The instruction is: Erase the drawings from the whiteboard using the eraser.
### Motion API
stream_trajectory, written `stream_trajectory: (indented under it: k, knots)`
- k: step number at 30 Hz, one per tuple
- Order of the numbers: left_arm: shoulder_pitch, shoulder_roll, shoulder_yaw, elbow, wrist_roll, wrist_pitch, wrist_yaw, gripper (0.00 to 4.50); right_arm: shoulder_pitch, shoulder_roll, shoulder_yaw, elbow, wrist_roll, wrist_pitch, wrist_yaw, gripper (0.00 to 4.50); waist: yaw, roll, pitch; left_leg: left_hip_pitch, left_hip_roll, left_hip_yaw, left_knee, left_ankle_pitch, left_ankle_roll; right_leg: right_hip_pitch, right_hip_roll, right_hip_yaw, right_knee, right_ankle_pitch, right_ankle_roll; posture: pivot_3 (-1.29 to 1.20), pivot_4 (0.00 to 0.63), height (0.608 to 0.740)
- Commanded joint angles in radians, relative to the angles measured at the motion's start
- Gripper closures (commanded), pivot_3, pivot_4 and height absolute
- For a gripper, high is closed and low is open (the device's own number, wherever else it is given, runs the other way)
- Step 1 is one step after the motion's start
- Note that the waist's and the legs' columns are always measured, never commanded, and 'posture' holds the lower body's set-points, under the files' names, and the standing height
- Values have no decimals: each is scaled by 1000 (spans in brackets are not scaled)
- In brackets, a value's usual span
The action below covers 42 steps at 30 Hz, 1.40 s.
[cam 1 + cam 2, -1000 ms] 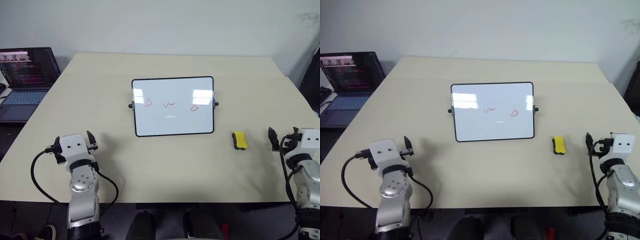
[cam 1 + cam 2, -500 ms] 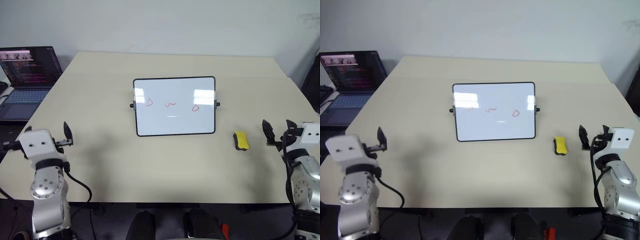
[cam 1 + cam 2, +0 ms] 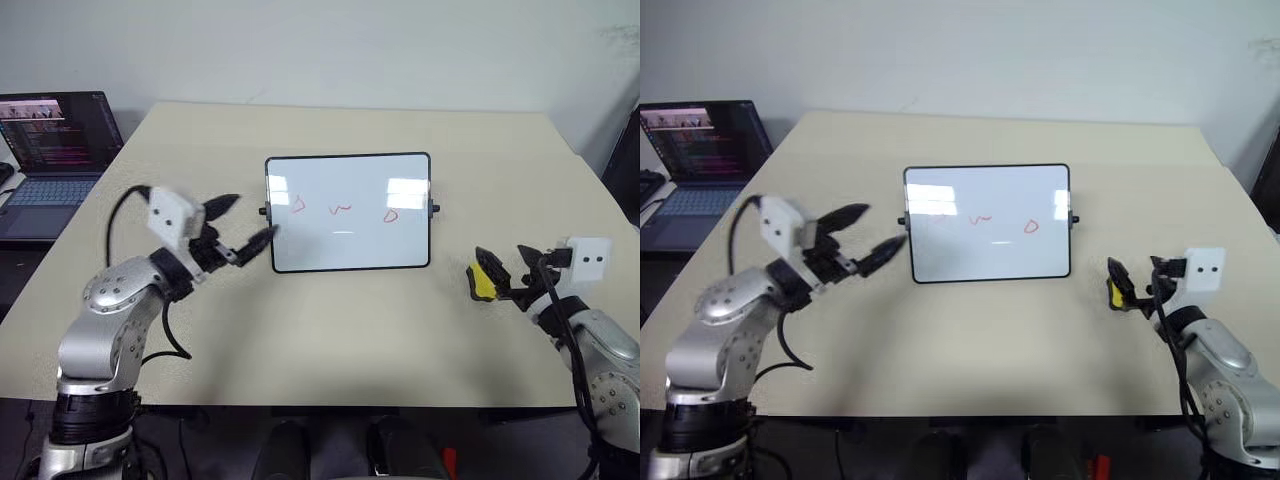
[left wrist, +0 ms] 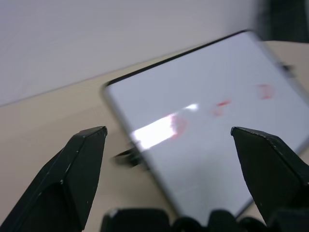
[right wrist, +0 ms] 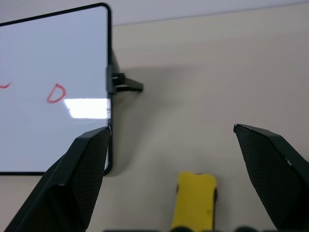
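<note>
Straddling the yellow eraser (image 5: 195, 199) on the table with wide, empty jaws, the right gripper (image 3: 505, 270) looks set to grasp it, while the left gripper (image 3: 243, 232), also open and empty, hovers beside the whiteboard (image 3: 348, 212), perhaps to steady it.

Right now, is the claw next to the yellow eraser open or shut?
Open. The right gripper has its jaws spread wide, and the eraser lies on the table between them, not yet squeezed.

Red drawings (image 3: 341, 210), white whiteboard (image 3: 348, 240), yellow eraser (image 5: 195, 200).
</note>
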Motion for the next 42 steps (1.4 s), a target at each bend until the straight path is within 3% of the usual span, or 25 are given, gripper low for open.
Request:
stream_trajectory:
  k: [1,9,20,39,42]
  knots:
    - [-40,46,-82,-46,-54,51,-144,0,-7,0,-13,-62,29,87,-62,34,-2,0,0,0,0,0,0,0,0,0,1,0,0,0,0,0,150,740]
    - [-198,31,-251,47,1,9,-327,0,-68,18,68,-21,-93,111,-148,34,-10,1,0,0,0,0,0,0,0,0,5,1,0,0,0,0,150,740]
    - [-213,44,-297,99,48,-25,-451,0,-77,99,146,105,-232,24,-146,34,-12,1,1,-1,1,0,0,0,0,-1,6,1,-1,-1,-1,0,150,740]
    - [-135,32,-270,77,87,-52,-395,0,-147,136,144,317,-346,-119,-82,34,-12,1,1,-1,1,0,0,0,0,-1,6,1,-1,-1,-1,0,150,740]
    - [-129,32,-263,81,88,-60,-384,0,-160,134,145,339,-359,-124,-74,575,-12,1,1,-1,1,0,0,0,0,-1,6,1,-1,-1,-1,0,150,740]
